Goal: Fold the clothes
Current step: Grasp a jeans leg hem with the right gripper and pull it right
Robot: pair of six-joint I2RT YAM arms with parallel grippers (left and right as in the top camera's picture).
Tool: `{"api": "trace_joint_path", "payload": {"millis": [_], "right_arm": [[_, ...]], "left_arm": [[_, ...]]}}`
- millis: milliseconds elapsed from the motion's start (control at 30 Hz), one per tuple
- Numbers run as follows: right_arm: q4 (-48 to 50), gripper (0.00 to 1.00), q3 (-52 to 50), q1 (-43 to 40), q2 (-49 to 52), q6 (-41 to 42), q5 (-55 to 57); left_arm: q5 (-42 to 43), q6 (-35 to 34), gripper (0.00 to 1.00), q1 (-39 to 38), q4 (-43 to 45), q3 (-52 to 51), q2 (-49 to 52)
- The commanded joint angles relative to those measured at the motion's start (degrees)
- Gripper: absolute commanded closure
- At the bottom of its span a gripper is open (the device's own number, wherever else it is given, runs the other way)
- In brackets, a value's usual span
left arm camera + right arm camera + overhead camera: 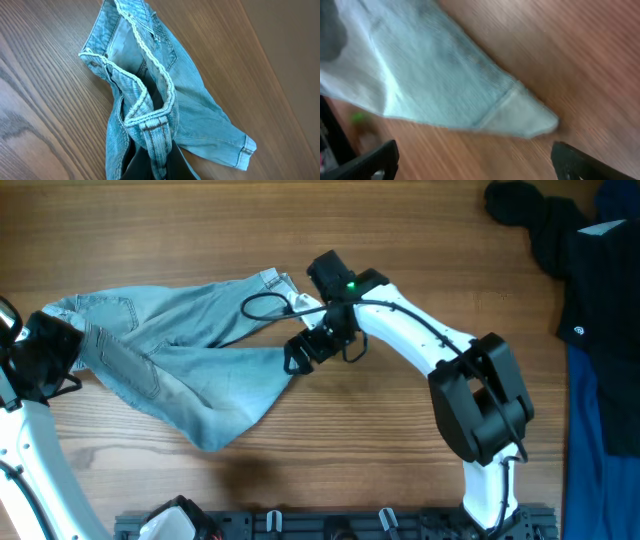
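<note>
At the left hand [62, 352]: pressed tight on the waistband of the shorts [180, 355], pinching it at a belt loop. Outward from that grip, pale faded denim strung across the tabletop [420, 240] toward the right hand [303, 352], long axis from hand to hand, bunched and twisted, not flat. At the right hand: spread wide, holding nothing, with a cuffed leg corner just ahead. Likely the nearer hand for taking that hem.

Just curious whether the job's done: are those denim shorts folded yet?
Not folded. The denim shorts hang rumpled from the left hand, only partly resting on the table, the two legs splayed apart and the waistband gaping open.
</note>
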Motion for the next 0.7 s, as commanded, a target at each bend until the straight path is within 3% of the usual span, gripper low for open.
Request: {"api": "trace_joint_path", "payload": {"millis": [0, 100, 167, 267, 300, 367, 433, 567, 667], "right_arm": [[4.2, 0.02, 0.1, 0.2, 1.9, 3.0, 0.2], [5.0, 0.15, -0.1, 0.3, 3.7, 2.9, 0.2], [5.6, 0.18, -0.2, 0.3, 4.5, 2.8, -0.1], [5.7, 0.45, -0.2, 0.4, 4.7, 2.8, -1.2], [6.0, 0.47, -0.2, 0.4, 4.7, 2.8, -1.1], [8.7, 0.15, -0.2, 0.4, 4.7, 1.3, 1.2], [10.4, 0.08, -0.2, 0.4, 4.7, 1.3, 1.2], [8.5, 0.23, -0.2, 1.9, 5.5, 1.2, -3.1], [7.9, 0.46, -0.2, 3.8, 6.5, 1.3, -3.1]], "left_arm": [[1.2, -0.3, 0.96, -0.2, -0.1, 0.3, -0.2], [1.2, -0.3, 0.96, -0.2, 0.0, 0.3, -0.2], [1.2, -0.3, 0.96, -0.2, 0.0, 0.3, -0.2], [1.2, -0.3, 0.96, -0.2, 0.0, 0.3, -0.2], [1.2, -0.3, 0.96, -0.2, 0.0, 0.3, -0.2], [1.2, -0.3, 0.96, -0.2, 0.0, 0.3, -0.2], [1.2, -0.3, 0.96, -0.2, -0.1, 0.3, -0.2], [1.2, -0.3, 0.96, -0.2, -0.2, 0.3, -0.2], [1.2, -0.3, 0.96, -0.2, 0.0, 0.3, -0.2]]}}
